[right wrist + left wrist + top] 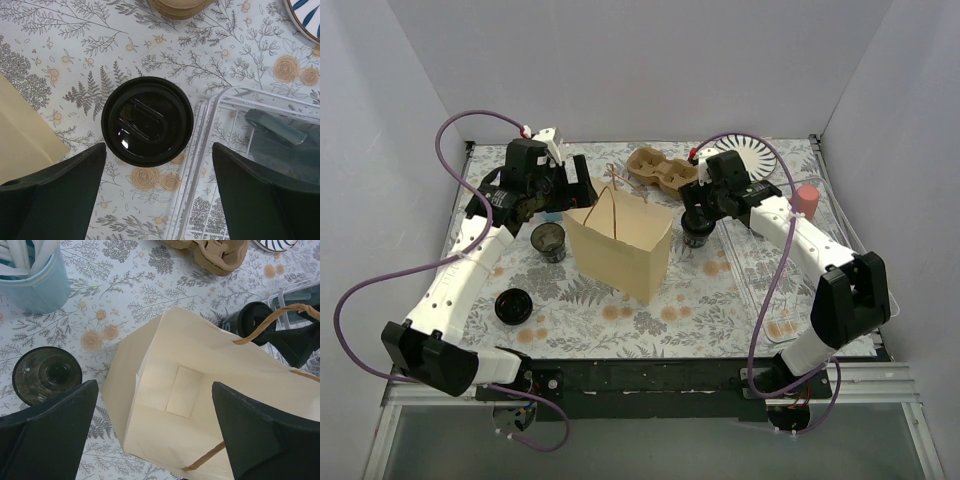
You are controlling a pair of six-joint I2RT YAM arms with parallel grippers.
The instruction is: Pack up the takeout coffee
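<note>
left gripper: jaws wide apart, gripping nothing; hangs over the open mouth of the paper bag
right gripper: jaws wide apart, gripping nothing; hangs straight above the lidded coffee cup, one finger on each side of it in the wrist view; no contact visible
lidded coffee cup: upright on the table, right of the bag, just beside the clear tray; not in the bag
open coffee cup: upright, no lid, on the table just left of the bag
paper bag: upright mid-table; mouth open; twine handles up
loose lid: flat on the table, nearer the arm bases than the open cup
far side: blue cup of white utensils; cardboard cup carrier; striped plate
</note>
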